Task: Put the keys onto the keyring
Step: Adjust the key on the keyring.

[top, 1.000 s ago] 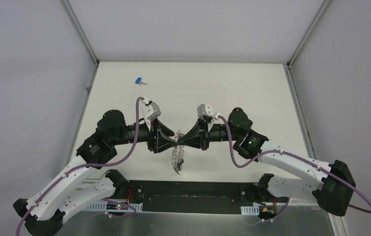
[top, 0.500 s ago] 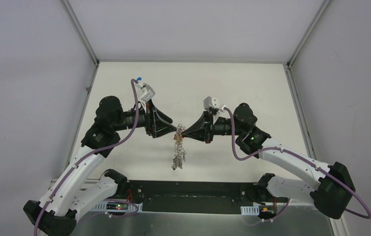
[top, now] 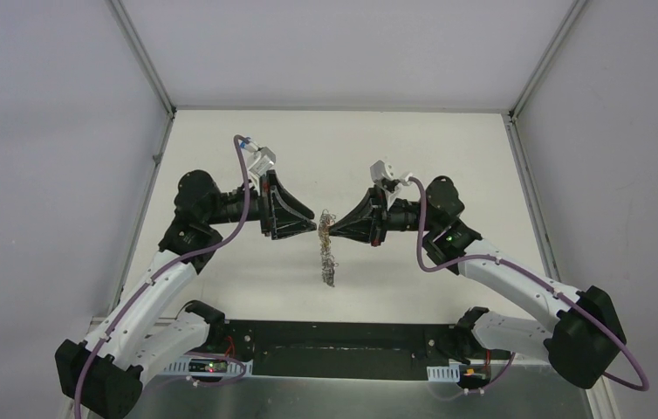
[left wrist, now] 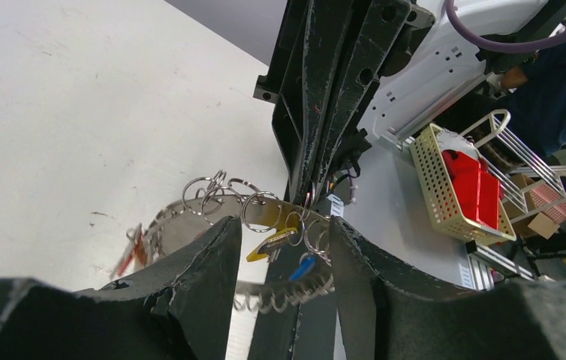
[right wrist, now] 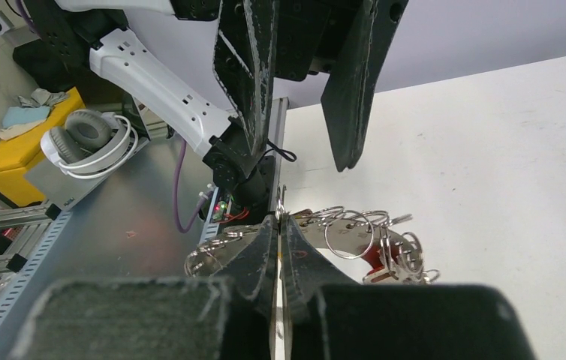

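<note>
The right gripper (top: pixel 324 232) is pinched shut on the band of the keyring (top: pixel 327 262), which dangles from its tips above the table (top: pixel 448 148). The left gripper (top: pixel 311 229) faces it with its fingers apart. The ring's upper stretch sits just beyond their tips, though I can't tell whether it touches them.

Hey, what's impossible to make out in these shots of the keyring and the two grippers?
- Top view: the keyring is too small to count what hangs on it.
- Left wrist view: fingers of the left gripper cover the ring's lower part; whether they touch it is unclear.
- Left wrist view: the red-headed key is blurred.
- Right wrist view: the right gripper is shut on the keyring, its own fingers hiding the pinched stretch.
</note>
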You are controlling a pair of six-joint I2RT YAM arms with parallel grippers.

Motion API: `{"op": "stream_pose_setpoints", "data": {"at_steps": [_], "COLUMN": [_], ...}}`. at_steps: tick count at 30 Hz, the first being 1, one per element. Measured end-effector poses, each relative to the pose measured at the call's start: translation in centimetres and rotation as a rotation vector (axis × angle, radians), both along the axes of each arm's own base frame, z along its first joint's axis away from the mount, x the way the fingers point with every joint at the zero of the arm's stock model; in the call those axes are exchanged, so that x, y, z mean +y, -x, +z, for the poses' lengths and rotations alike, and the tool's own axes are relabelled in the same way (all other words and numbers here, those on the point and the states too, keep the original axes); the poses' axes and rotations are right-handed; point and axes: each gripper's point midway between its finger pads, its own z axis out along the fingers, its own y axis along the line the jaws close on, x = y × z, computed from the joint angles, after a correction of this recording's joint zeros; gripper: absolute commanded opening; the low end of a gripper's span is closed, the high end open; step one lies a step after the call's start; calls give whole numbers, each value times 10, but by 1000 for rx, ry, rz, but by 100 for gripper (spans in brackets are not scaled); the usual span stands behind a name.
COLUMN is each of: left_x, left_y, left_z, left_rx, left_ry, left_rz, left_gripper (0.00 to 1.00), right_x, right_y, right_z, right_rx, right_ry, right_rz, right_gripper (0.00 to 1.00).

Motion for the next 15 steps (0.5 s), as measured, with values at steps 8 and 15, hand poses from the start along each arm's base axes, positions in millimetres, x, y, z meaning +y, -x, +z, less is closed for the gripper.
{"op": "stream_pose_setpoints", "data": {"at_steps": [8, 15], "left_x": [-12, -21], "left_y": [10, 10], "left_z": [-4, -9], "left_rx": [7, 29], "left_ry": [3, -6], "left_rz": [-37, -52], "left_gripper": [38, 33], "right_x": [-1, -1], "right_y": [4, 5], "right_z": [2, 2], "right_rx": [9, 16], "right_ry": [-3, -3], "right_rz": [24, 25], "right_gripper": [0, 0]}}
